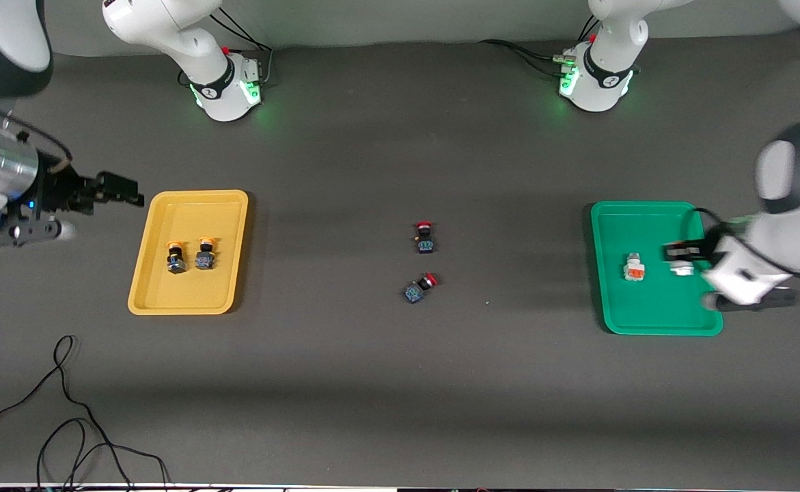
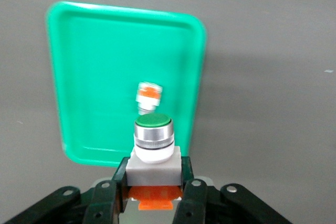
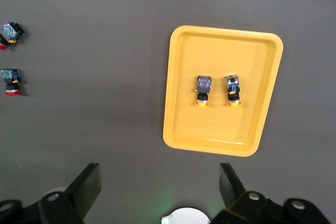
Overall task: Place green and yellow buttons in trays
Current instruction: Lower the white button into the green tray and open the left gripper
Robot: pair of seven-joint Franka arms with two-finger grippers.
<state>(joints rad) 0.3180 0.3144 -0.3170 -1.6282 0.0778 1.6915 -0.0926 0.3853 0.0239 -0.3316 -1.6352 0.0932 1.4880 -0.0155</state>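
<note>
- Green plastic forms the green tray at the left arm's end of the desk; the left pincer hangs over it, by the rim nearest the desk's end.
- Pinched between the left pincer's fingers is a white-bodied button: green cap on a silvery ring, white body, orange block at the fingers.
- A second white button with an orange block lies on the tray floor, apart from the left pincer and toward the middle of the desk from it.
- The right pincer is up over the dark desk just off the yellow tray, on the side toward the right arm's end; its fingers are spread wide and hold nothing.
- In the yellow tray lie two yellow-capped buttons, side by side, black-blue bodies, well apart from the right pincer.
- Between the two pincers, mid-desk, lie two red-capped switches: one farther from the front camera, one nearer it and tilted. Neither touches a tray.
- A black cable loops on the desk near the front camera, toward the right arm's end.
</note>
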